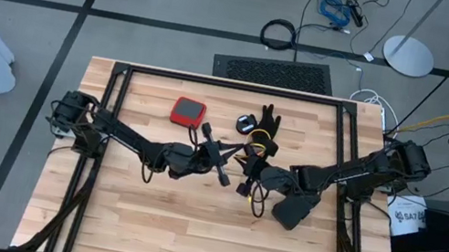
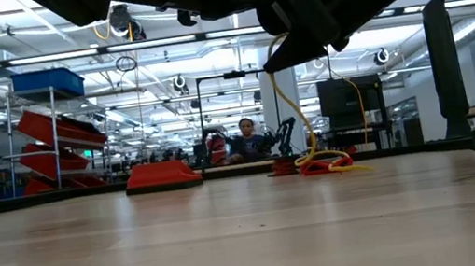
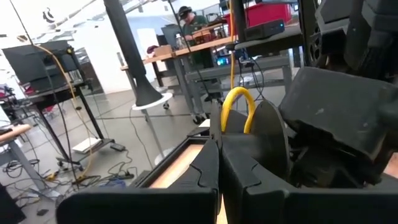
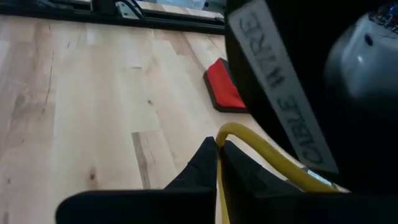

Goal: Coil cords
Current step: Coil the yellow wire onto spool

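Mid-table, above the wooden table [image 1: 187, 231]: left gripper [image 1: 224, 178] clenched on the black spool's rim, right gripper [image 1: 247, 186] on the yellow cord [image 2: 288, 106], lifted; remaining cords [image 2: 325, 163] piled toward twelve o'clock, beside black glove [image 1: 268, 119].

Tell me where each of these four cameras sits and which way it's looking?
High view: overhead, looking straight down on the table and both arms.
Low view: at tabletop height, looking level across; arms hang in from above, yellow cord dangling.
Left wrist view: on the left arm, looking past its shut left hand at the yellow cord and the room.
Right wrist view: on the right arm, looking past its shut right hand at the tabletop.
Shared: the yellow cord in all; the red pad in high, low, right wrist.
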Controlling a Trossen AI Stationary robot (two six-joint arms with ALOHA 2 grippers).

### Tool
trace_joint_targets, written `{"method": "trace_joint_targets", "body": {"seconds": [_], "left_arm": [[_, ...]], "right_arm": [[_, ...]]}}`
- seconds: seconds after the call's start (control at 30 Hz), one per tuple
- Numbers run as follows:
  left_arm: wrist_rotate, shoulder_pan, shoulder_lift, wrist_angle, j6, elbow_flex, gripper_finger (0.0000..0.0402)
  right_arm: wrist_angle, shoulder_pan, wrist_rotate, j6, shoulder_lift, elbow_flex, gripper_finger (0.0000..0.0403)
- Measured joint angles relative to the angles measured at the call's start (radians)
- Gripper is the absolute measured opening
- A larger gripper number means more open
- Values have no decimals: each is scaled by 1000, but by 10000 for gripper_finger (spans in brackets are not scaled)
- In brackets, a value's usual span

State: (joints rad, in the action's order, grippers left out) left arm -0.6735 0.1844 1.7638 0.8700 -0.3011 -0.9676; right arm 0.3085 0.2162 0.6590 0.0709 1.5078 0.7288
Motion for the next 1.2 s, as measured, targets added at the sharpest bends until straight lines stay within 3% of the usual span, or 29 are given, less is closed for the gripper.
{"method": "trace_joint_targets", "body": {"seconds": [0.3,0.57,0.77,1.2], "left_arm": [[-138,3,0,-40,-171,0,0],[-192,-38,0,-42,-176,0,0],[-181,-75,0,-19,-126,0,0],[-81,-98,0,66,-9,1,0]], "right_arm": [[-46,59,0,-21,-34,0,0],[119,123,-92,-178,-49,0,0],[133,124,-228,-213,-49,0,0],[89,53,-404,-220,-49,0,0]]}}
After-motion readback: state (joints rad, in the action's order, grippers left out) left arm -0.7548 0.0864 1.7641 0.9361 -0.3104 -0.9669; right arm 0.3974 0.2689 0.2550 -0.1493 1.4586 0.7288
